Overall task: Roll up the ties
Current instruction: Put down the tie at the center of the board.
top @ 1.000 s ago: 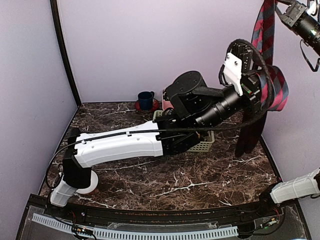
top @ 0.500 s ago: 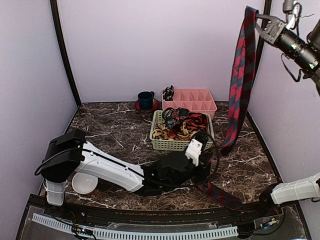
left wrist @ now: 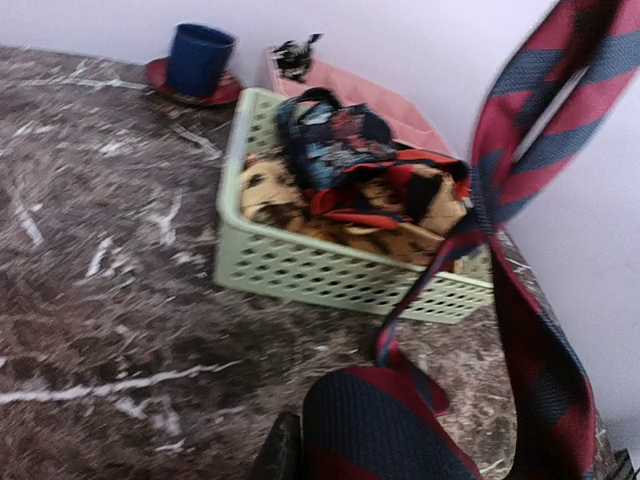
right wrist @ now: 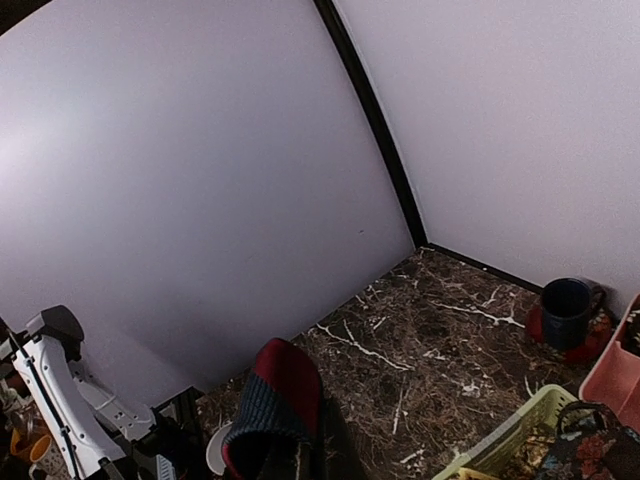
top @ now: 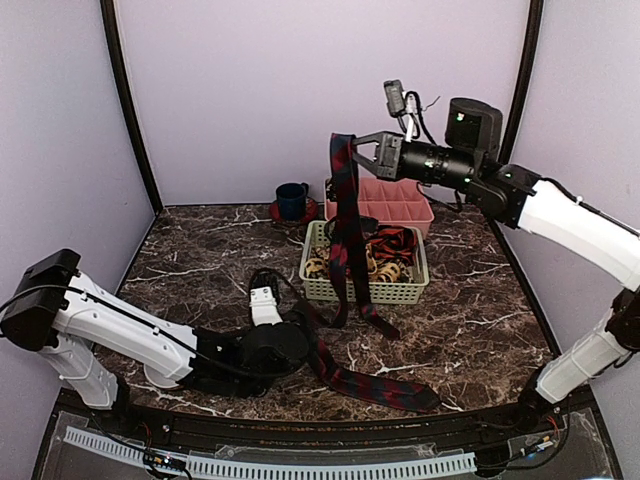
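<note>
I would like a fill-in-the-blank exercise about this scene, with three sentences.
The striped tie hangs from the ____ gripper.
The blue cup stands on a ____ saucer.
The pink tray lies behind the ____ basket.
Missing words: right, red, green.

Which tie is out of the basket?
The dark red-striped tie, hanging from the right end effector; the others lie bunched in the green basket.

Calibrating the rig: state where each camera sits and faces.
Top external: above, behind the bases, looking down on the table; left arm and right arm show.
Left wrist: low, facing the green basket; a dark finger edge shows.
Right wrist: high, facing the back-left corner; grips the striped tie.
All three share the blue cup.
</note>
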Tool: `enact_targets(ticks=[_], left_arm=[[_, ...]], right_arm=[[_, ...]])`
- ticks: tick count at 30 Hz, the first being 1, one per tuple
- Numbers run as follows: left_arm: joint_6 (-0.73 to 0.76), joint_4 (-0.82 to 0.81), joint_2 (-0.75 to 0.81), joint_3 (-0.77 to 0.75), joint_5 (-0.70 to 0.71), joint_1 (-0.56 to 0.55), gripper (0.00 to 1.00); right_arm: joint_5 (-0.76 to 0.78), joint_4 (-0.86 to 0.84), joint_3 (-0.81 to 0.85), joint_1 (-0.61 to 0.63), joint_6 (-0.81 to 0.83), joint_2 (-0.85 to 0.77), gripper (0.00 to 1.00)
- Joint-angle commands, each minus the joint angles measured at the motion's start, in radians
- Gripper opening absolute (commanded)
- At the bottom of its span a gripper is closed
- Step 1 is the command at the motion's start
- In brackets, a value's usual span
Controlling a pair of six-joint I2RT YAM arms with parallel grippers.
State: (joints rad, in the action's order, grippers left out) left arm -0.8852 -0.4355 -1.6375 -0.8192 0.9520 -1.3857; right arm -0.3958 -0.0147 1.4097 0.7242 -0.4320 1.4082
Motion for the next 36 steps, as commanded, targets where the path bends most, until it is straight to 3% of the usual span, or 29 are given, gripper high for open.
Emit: enact_targets(ticks=[1,3,6,13,17,21,23,26,31,32,36], left_arm=[[-0.649,0.685,0.081,0.054,0.093,0.005,0.23],[-0.751,0.845,0.102,0.071,0.058,0.004,0.55],[-0.643,0.779,0.162,0.168,-0.035,0.0,0.73],[-0.323,0.518,0.509,0.421,-0.168,0.0,0.85],[-0.015,0.366,0.802,0.524,-0.16,0.001,0.91],[0.199,0.392,1.024,0.529,-0.118,0.043,0.91],[0.315,0.37,1.102,0.527,-0.208,0.124,0.89],[0.364,0.446,1.114,0.464,-0.346,0.299,0.88],[0.41,0.576,0.929,0.296,-0.488,0.45,0.9],[0.418,0.584,0.892,0.269,-0.511,0.466,0.9],[0.418,0.622,0.775,0.195,-0.574,0.532,0.9]], right_arm=[[0.02,-0.122,0.088,0.098,0.013,0.089,0.0],[0.047,-0.11,0.123,0.137,0.035,0.156,0.0],[0.076,-0.089,0.193,0.186,0.063,0.255,0.0],[0.17,-0.009,0.385,0.239,0.118,0.403,0.0],[0.163,0.027,0.458,0.242,0.123,0.438,0.0],[0.105,0.023,0.447,0.246,0.11,0.451,0.0],[0.066,-0.013,0.431,0.251,0.085,0.462,0.0],[0.011,-0.033,0.482,0.271,0.046,0.516,0.0],[-0.004,0.078,0.678,0.327,0.07,0.658,0.03],[-0.003,0.11,0.715,0.333,0.077,0.68,0.08],[0.056,0.214,0.659,0.316,0.095,0.661,0.57]])
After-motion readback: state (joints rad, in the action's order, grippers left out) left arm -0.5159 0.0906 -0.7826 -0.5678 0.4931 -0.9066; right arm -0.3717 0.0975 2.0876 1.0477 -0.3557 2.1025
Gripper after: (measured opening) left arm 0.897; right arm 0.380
